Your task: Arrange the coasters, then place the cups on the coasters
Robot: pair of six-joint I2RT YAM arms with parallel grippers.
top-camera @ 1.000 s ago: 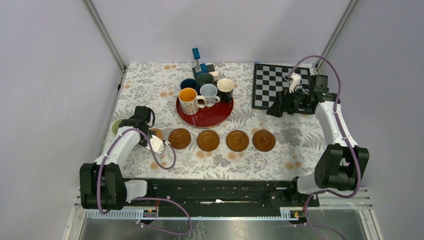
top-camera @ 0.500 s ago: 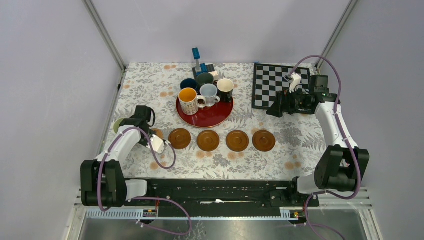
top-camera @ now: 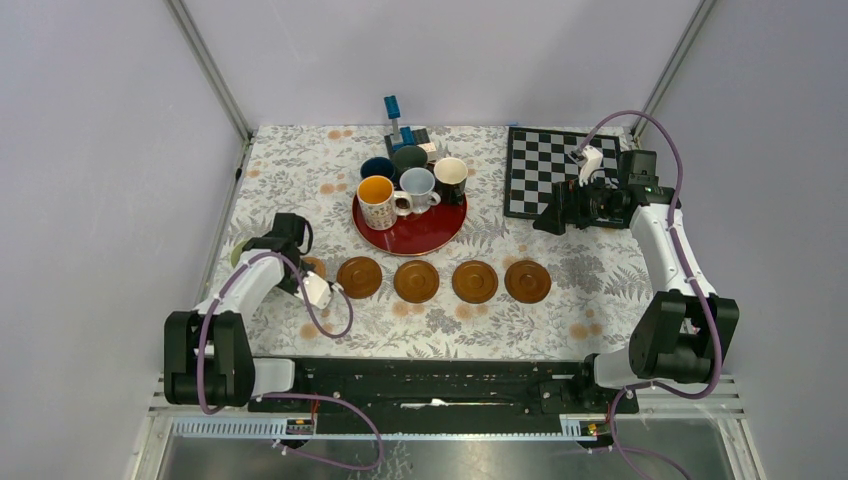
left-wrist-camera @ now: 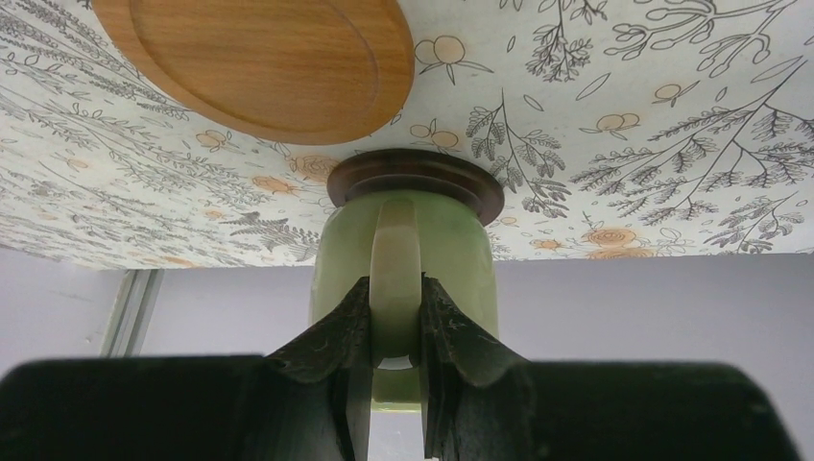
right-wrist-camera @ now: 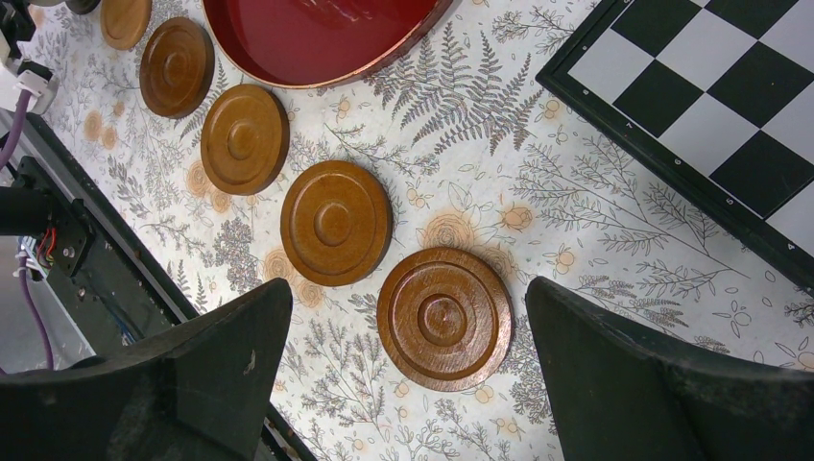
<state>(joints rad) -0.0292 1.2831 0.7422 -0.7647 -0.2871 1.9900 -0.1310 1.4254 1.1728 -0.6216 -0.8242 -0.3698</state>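
Left wrist view: pale green cup (left-wrist-camera: 403, 252) seated on dark coaster (left-wrist-camera: 415, 181), apparently flat, though the far side of its base is hidden.
Left gripper (left-wrist-camera: 395, 322): pinched tight on the handle (left-wrist-camera: 395, 259), one finger on each side; judged a steadying hold while the cup settles onto its disc.
Cup's place: left of the red tray (top-camera: 415, 238) and nearer the arm bases, at the left end of the coaster row.
Tan coaster (left-wrist-camera: 259, 58): just beside the dark one, on the side towards the red tray; bare.
Four coasters (top-camera: 416, 281): lined up in front of the red tray, evenly gapped, all bare; spaced, by the look of it, to give each cup its own spot.
Five cups (top-camera: 415, 180): crowded on the far half of the red tray, handles at mixed angles, not yet moved.
Right gripper (right-wrist-camera: 408, 286): spread wide, holding nothing, hanging right of the red tray by the chessboard (top-camera: 540, 165); probably parked there to stay out of the left arm's way.
Step judged: first cup set down, release to come.
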